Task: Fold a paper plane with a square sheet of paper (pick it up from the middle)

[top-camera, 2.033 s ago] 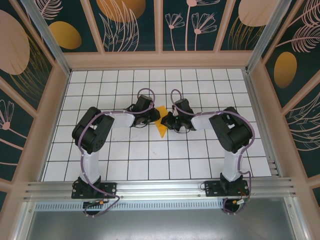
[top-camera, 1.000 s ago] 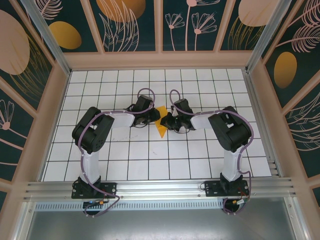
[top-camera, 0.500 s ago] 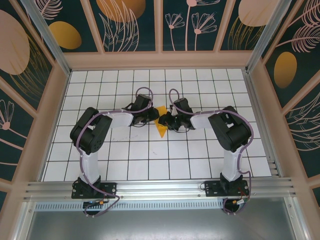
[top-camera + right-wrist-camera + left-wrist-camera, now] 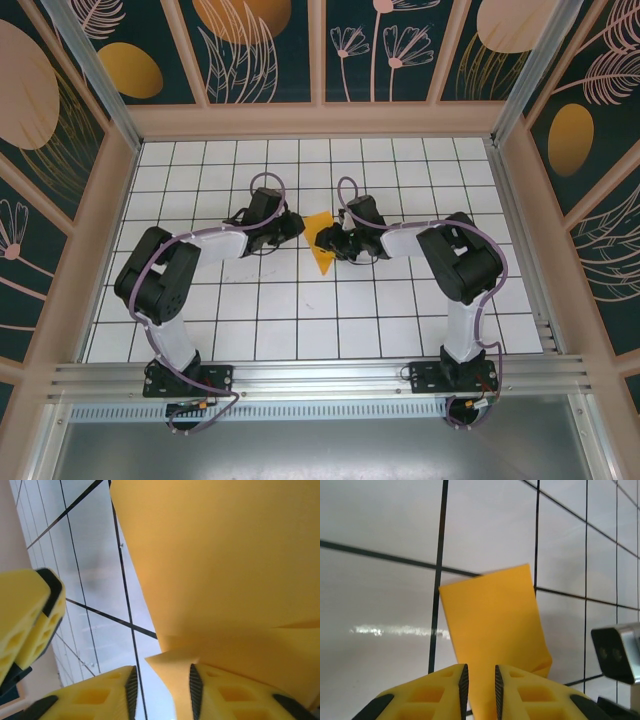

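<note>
Folded orange-yellow paper sheet is seen on the white gridded table, at the centre of the top frame, between both grippers. Left gripper: fingers parted by a narrow slit, nothing clamped, paper just ahead. Right gripper: fingers spread, paper corner sitting unpinched in the gap.

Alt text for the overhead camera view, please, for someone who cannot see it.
A folded orange-yellow sheet of paper lies near the middle of a white gridded table, between two robot arms that reach in from the near edge. The right gripper is at the paper's right edge, and the left gripper sits close beside its upper left.
</note>
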Available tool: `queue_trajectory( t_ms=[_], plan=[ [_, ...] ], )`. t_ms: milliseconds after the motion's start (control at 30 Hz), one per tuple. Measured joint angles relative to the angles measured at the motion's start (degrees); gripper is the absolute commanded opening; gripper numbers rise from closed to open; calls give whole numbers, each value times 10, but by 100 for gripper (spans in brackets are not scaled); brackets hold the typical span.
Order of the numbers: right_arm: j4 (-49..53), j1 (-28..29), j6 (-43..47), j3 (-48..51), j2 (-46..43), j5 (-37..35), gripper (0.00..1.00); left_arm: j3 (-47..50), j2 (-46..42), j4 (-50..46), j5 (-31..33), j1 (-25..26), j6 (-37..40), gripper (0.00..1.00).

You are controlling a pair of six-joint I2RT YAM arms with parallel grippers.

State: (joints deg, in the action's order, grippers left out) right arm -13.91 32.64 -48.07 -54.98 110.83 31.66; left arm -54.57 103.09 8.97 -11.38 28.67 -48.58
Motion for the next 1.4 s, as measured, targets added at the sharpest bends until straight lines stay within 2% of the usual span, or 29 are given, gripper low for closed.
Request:
queue_trajectory(
  t_ms=[133, 267, 533, 767, 1400],
  plan=[
    [12, 0, 9, 4, 0, -19, 8, 11, 0, 3, -18, 0, 0, 17],
    [21, 0, 13, 4, 0, -27, 4, 14, 0, 13, -39, 5, -2, 15],
    [22, 0, 13, 4, 0, -29, 2, 14, 2, 29, -76, 39, -2, 9],
    [22, 0, 13, 4, 0, -29, 1, 14, 34, 38, -79, 45, -2, 4],
    [21, 0, 26, 6, -2, -29, 3, -3, 65, 12, -63, 49, -1, 4]
  ],
)
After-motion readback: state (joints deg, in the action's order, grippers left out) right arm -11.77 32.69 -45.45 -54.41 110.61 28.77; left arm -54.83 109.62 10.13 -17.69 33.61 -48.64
